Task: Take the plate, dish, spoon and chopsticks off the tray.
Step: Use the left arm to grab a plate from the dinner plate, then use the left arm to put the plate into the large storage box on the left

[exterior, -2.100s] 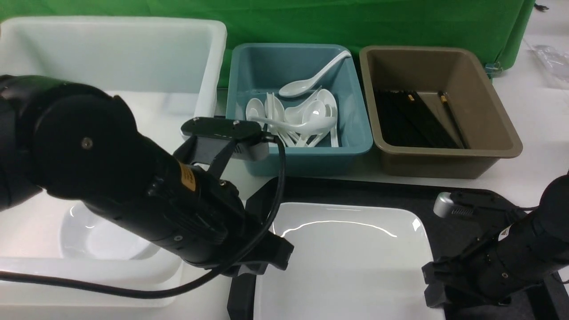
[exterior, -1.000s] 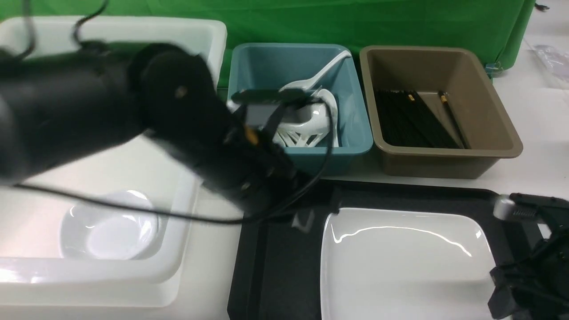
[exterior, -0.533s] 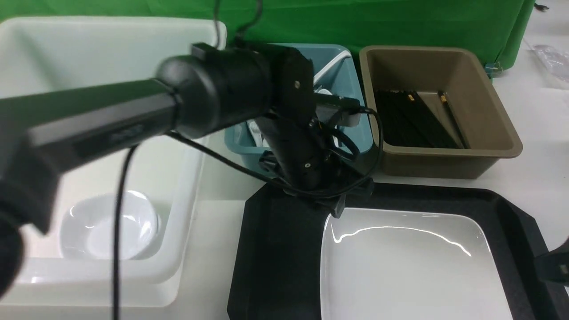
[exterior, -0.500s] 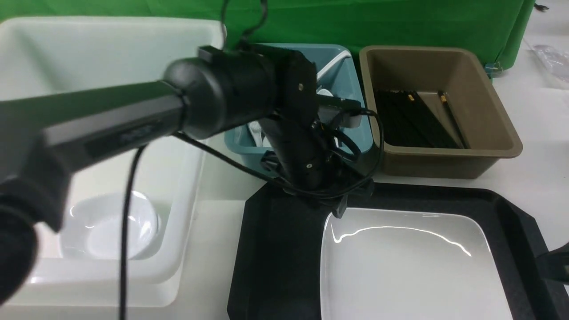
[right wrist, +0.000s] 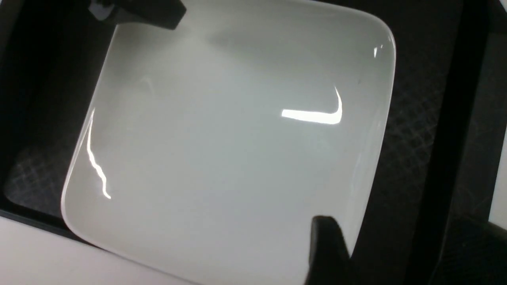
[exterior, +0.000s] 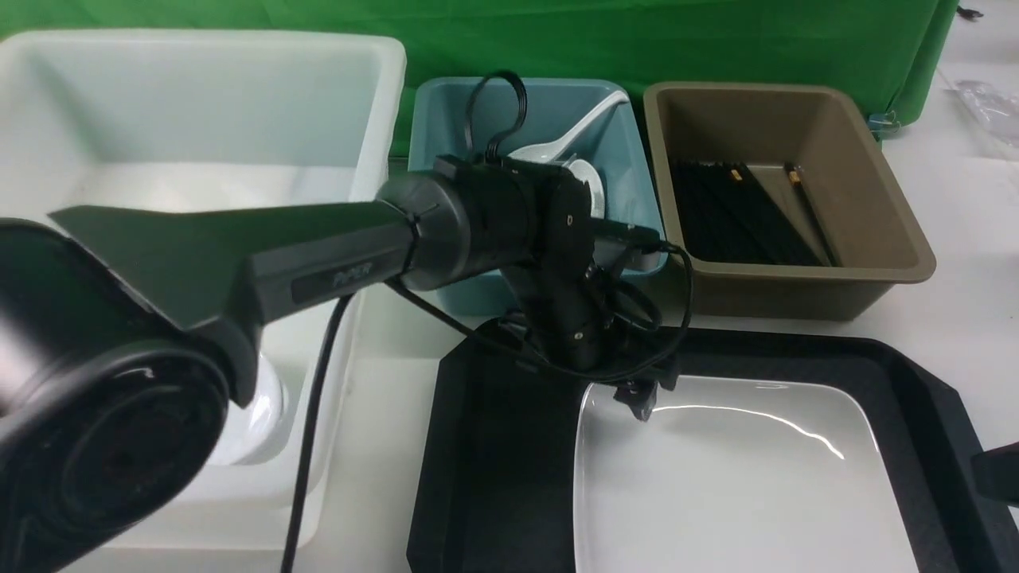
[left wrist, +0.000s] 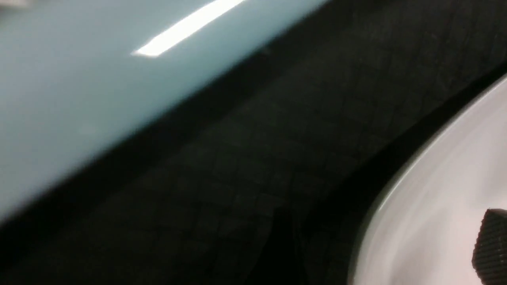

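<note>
Plate (exterior: 740, 477) lies flat on the tray (exterior: 493, 469), toward its right side. Two seconds back it sits further left, with the right end effector (exterior: 1000, 476) at its right edge. So the plate has been slid across the tray, not lifted off.

- Right arm: now drawn back to the right margin of the front view, apart from the plate. Its wrist view shows one finger (right wrist: 328, 249) most clearly, and the gripper is partly open. Nothing visibly held.
- Left arm: has swung from over the white tub (exterior: 199, 103) to the plate's far left corner. There the left end effector (exterior: 634, 390) hangs released. One pad (left wrist: 491, 245) is over the plate's rim, the other is over the black tray, and nothing is between them.
- Elsewhere: spoons (exterior: 589, 119) in the blue bin (exterior: 573, 81), chopsticks (exterior: 748, 215) in the brown bin (exterior: 796, 274), and a small dish (exterior: 269, 414) in the tub, partly behind the left arm.

Judgement: the plate is the only task item left on the tray. The shift reads as a handover from right to left. The likely next step is a pinch on that corner rim and a carry to the tub. The rim is glossy and the grip thin, so the plate may slip or tilt.
</note>
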